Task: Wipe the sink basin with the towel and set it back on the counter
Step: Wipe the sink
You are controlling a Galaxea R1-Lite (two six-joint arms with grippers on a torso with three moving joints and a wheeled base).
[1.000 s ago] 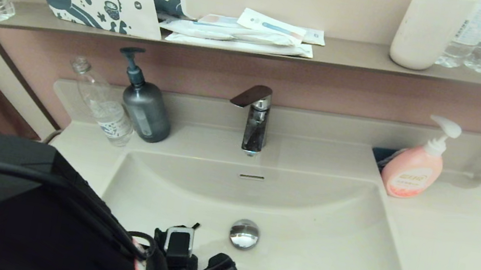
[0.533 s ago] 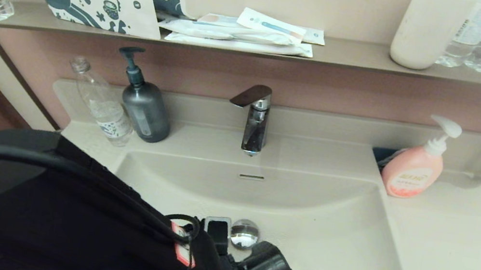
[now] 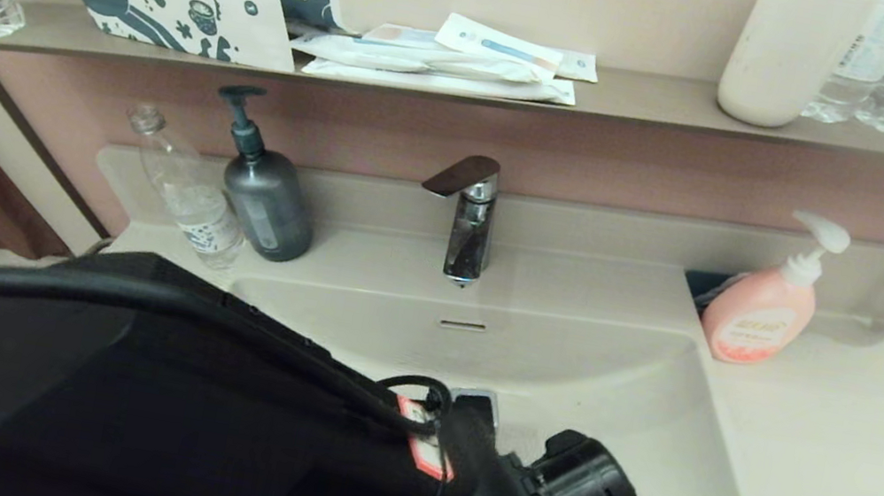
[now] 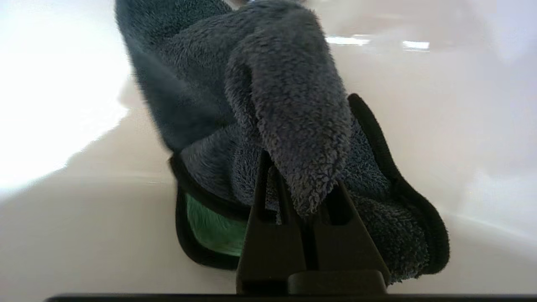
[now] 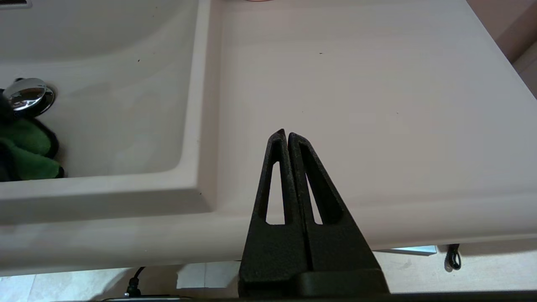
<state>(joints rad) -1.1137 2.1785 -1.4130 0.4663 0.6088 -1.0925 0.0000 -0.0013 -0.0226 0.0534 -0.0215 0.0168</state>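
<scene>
Towel (image 4: 268, 105) bunched at twelve o'clock of the left gripper (image 4: 300, 184), pinched tight in its jaws, inside the sink basin (image 3: 605, 401); right gripper (image 5: 286, 136) closed, empty.

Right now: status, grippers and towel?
Left gripper shut on towel, down in sink basin. Right gripper shut, parked at counter edge. Nothing blocking.

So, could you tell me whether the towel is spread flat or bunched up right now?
Bunched up. The towel hangs in thick grey folds from the shut left gripper, its green reverse peeking out underneath, down in the sink basin.
</scene>
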